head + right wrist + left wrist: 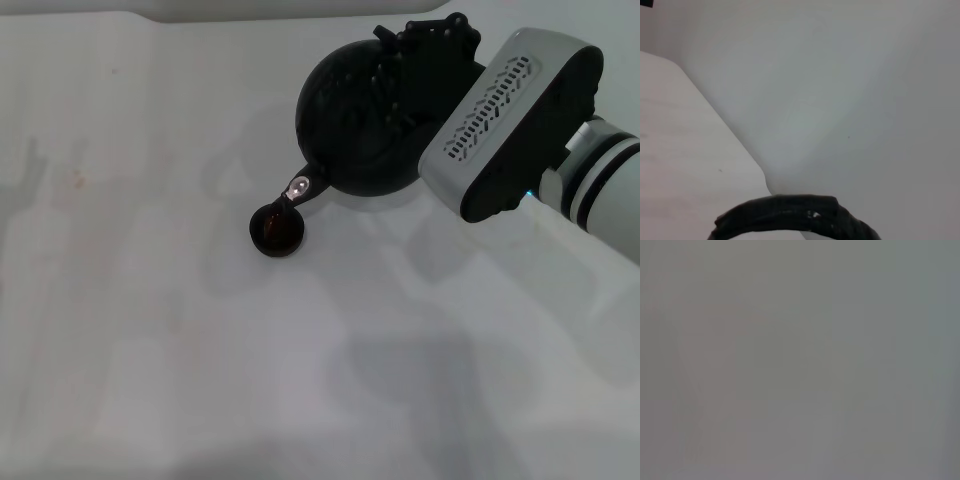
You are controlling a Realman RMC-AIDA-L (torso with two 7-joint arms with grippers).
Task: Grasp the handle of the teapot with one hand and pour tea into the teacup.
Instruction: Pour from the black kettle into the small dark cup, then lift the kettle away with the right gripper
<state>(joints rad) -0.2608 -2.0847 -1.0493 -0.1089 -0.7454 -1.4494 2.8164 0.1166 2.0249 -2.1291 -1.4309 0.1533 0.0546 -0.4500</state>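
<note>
The right pincer [425, 60] holds the handle [392, 80] of the tilted teapot [362, 125], spout over the teacup [277, 229].

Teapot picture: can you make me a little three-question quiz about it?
1. True or false: the round matte black teapot is tipped with its silvery-tipped spout over the small dark round teacup.
2. Which claw is on the black arched handle? A) left B) right
3. Fill in: the cup sits on the ___ table.

Key: 1 true; 2 B, the right claw; 3 white.
</note>
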